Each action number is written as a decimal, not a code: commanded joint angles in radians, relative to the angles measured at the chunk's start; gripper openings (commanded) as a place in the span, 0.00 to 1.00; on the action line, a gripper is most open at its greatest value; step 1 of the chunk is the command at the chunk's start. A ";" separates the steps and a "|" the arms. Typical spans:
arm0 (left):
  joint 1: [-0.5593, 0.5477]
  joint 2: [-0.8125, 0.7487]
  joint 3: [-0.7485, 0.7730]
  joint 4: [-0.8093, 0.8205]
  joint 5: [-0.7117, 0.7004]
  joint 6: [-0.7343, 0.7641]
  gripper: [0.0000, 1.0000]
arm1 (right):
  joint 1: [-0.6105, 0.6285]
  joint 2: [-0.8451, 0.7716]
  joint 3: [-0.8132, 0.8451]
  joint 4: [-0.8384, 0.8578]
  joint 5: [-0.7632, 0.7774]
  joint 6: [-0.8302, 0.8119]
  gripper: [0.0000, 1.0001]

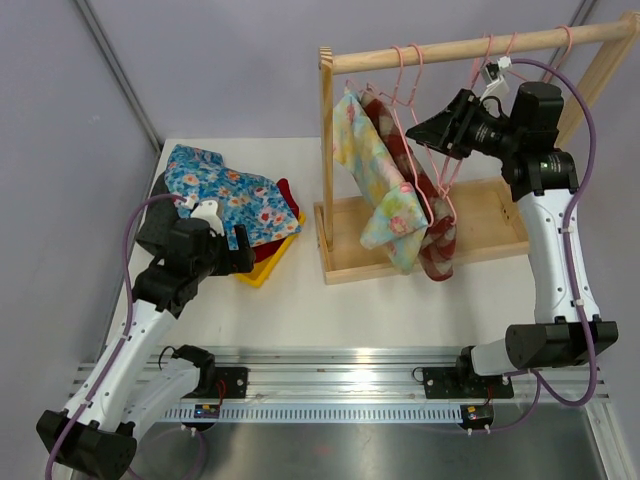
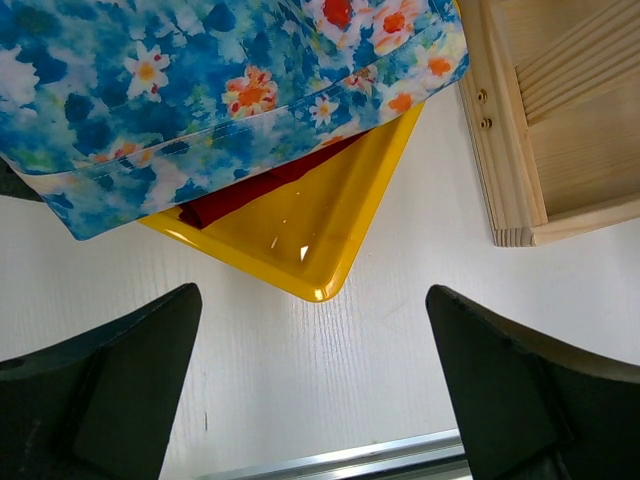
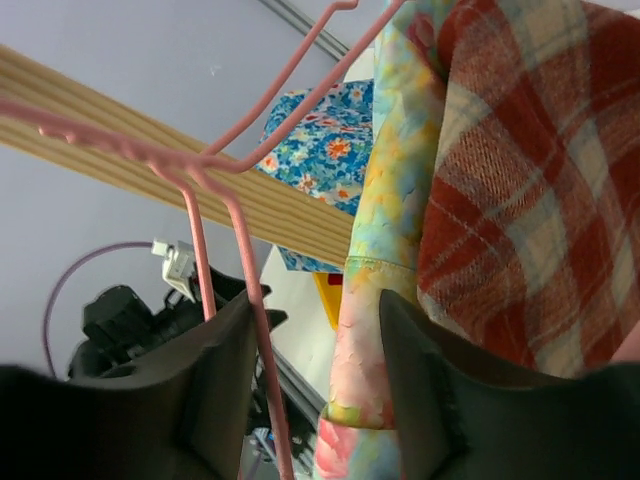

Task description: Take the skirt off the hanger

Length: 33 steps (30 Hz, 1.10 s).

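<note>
At the left of the top view, the left gripper point(image 1: 243, 252) hovers well above the table beside the yellow tray point(image 1: 262, 272). A blue floral garment point(image 1: 225, 190) is heaped in the tray over a red cloth point(image 2: 240, 195). Its wrist view shows the jaws wide apart, with only bare table and the tray's corner between them.

Toward the middle, the wooden rack point(image 1: 470, 45) carries pink hangers. A pastel floral skirt point(image 1: 375, 170) and a red plaid skirt point(image 1: 440, 245) both hang on them, so the removal looks barely begun. I cannot tell which of the two is meant.

At the upper right, the right gripper point(image 1: 412, 130) is raised among the hanger wires, just below the rail. In its wrist view the jaws stand apart and grip nothing. One pink hanger point(image 3: 245, 285) crosses the inner edge of the left-hand finger. The pastel skirt lies ahead in the gap and the plaid one is off to the right of it. Neither skirt is between the jaws. Closing on cloth and pulling it off the hanger is all still to do.
</note>
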 commanded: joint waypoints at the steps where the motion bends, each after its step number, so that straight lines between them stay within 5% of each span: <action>1: -0.004 -0.006 -0.003 0.053 -0.004 -0.006 0.99 | 0.011 -0.003 0.006 0.080 0.024 -0.005 0.43; 6: -0.004 -0.006 -0.002 0.050 -0.003 -0.006 0.99 | 0.011 -0.012 0.009 0.069 0.052 -0.006 0.00; 16: -0.004 0.003 0.109 0.050 -0.025 0.048 0.99 | 0.011 -0.029 0.157 -0.041 0.090 -0.034 0.00; 24: -0.032 0.202 0.644 0.018 0.159 0.106 0.99 | 0.011 -0.193 0.075 -0.060 0.110 -0.008 0.00; 30: -0.283 0.405 1.010 -0.017 0.201 0.146 0.99 | 0.011 -0.311 0.001 -0.055 0.105 0.035 0.00; 33: -0.435 0.466 1.067 -0.005 0.190 0.176 0.99 | 0.011 -0.347 0.010 -0.063 0.092 0.055 0.00</action>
